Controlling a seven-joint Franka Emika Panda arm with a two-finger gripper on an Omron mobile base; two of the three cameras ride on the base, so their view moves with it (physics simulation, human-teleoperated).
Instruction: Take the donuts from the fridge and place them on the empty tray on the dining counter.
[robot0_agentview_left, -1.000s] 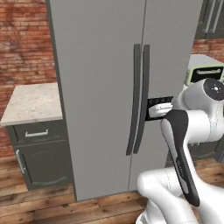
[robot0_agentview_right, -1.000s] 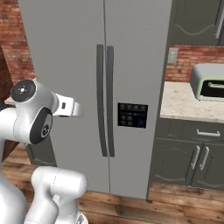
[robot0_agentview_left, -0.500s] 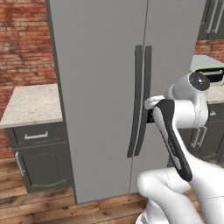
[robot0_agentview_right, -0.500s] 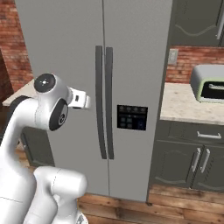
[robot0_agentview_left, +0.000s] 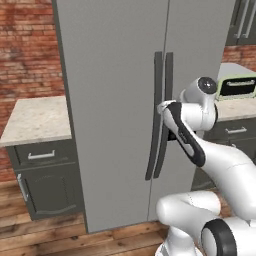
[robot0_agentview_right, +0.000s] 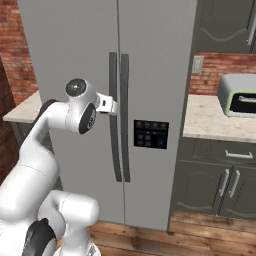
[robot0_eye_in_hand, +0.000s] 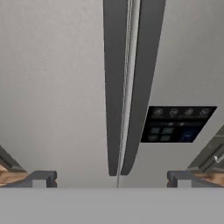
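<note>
The fridge (robot0_agentview_left: 120, 100) stands shut between the stone counter (robot0_agentview_left: 32, 120) on its left and the counter with the green toaster oven (robot0_agentview_right: 239, 95) on its right. The gripper (robot0_eye_in_hand: 111, 178) hangs just in front of the two dark door handles (robot0_eye_in_hand: 127, 87), its fingertips (robot0_eye_in_hand: 41, 178) spread wide and holding nothing. The control panel (robot0_agentview_right: 150, 134) sits on the right door, beside the handles.

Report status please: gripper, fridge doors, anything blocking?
Gripper open, empty, facing the two door handles. Fridge doors shut, donuts unseen. Nothing between gripper and handles.
</note>
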